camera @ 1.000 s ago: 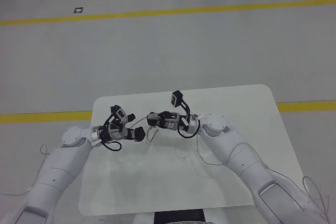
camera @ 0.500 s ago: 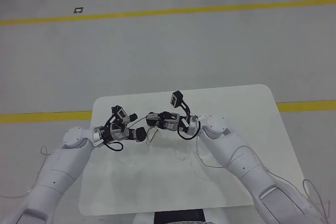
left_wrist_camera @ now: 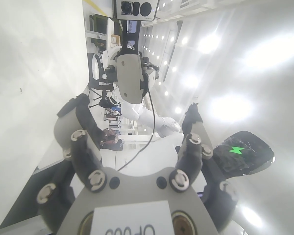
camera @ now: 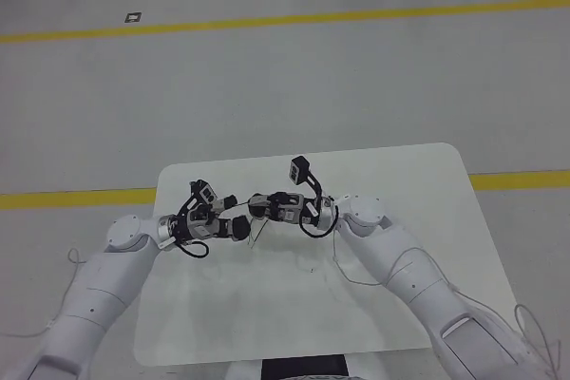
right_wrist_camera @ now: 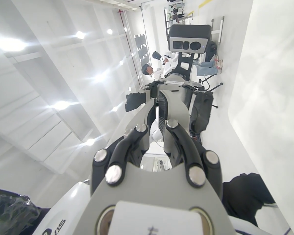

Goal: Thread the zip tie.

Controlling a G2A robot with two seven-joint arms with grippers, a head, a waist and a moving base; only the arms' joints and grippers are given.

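1. Left gripper point(left_wrist_camera: 137, 106): released. Its fingers point(left_wrist_camera: 82, 113) are spread wide, tips wrapped in black tape, with the thin black zip tie reaching in between them, not gripped.
2. Right gripper point(right_wrist_camera: 159, 99): clenched, with its own fingers point(right_wrist_camera: 170, 113) drawn nearly together and only a slim gap left. The zip tie is pinched in that gap.
3. Zip tie point(camera: 253, 233): in the top view it is a thin dark strip running from the right gripper's tip toward the left gripper's fingers, over the rear left part of the table point(camera: 408, 190). It is too thin to tell which end is the head.
4. Left arm pose: the forearm comes in from the robot's left, and the wrist is turned so the gripper points across at the other one.
5. Right arm pose: the elbow is bent outward and the forearm runs back toward the table's middle. The gripper points at the left one.
6. The two grippers sit nose to nose with their tips near each other. The right tip is slightly farther from the robot's body than the left.
7. Left wrist view: the right gripper is straight ahead beyond the open fingers, seen side-on as one narrow grey body. Its wrist camera point(left_wrist_camera: 137, 4) sits on a stalk, and the thin black zip tie runs from its tips toward the left gripper.
8. Right wrist view: the left arm's camera point(right_wrist_camera: 188, 42) faces straight back.
9. A yellow floor line point(camera: 76, 198) runs behind the table.
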